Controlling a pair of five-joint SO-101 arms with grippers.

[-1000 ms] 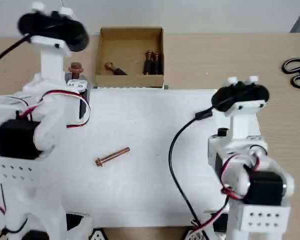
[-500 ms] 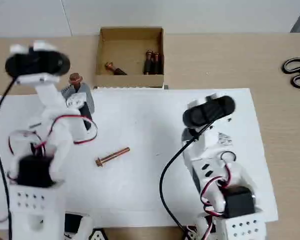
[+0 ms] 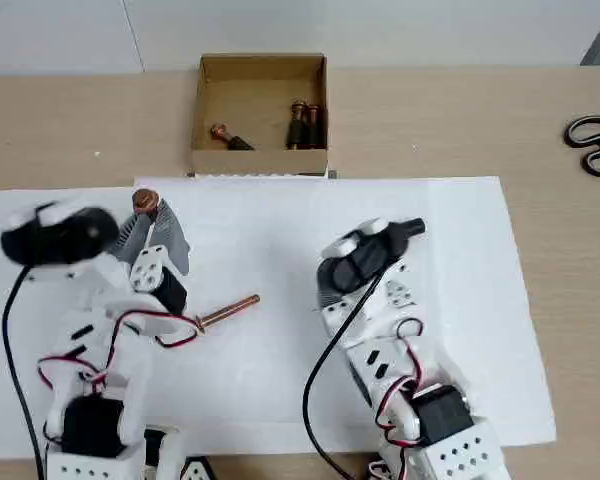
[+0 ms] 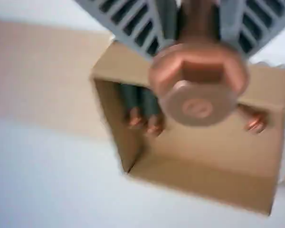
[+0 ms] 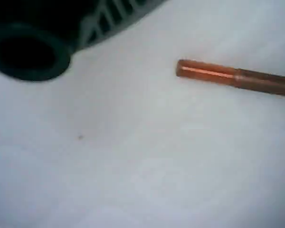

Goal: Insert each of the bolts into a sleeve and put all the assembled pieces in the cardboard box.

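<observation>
My left gripper is shut on a copper bolt, head up, over the left part of the white paper. In the left wrist view the bolt head sits between the grey fingers, with the cardboard box beyond it. My right gripper is shut on a black sleeve, held just above the paper near the tip of a loose bolt. That loose bolt lies between the two arms. The cardboard box holds assembled pieces and another piece.
White paper covers the middle of the wooden table. Scissors lie at the far right edge. The right arm's cable loops over the paper near the front.
Both arms have lowered and drawn toward the front. The left gripper carried its bolt away from the box. The right arm swung left with the sleeve, toward the loose bolt.
</observation>
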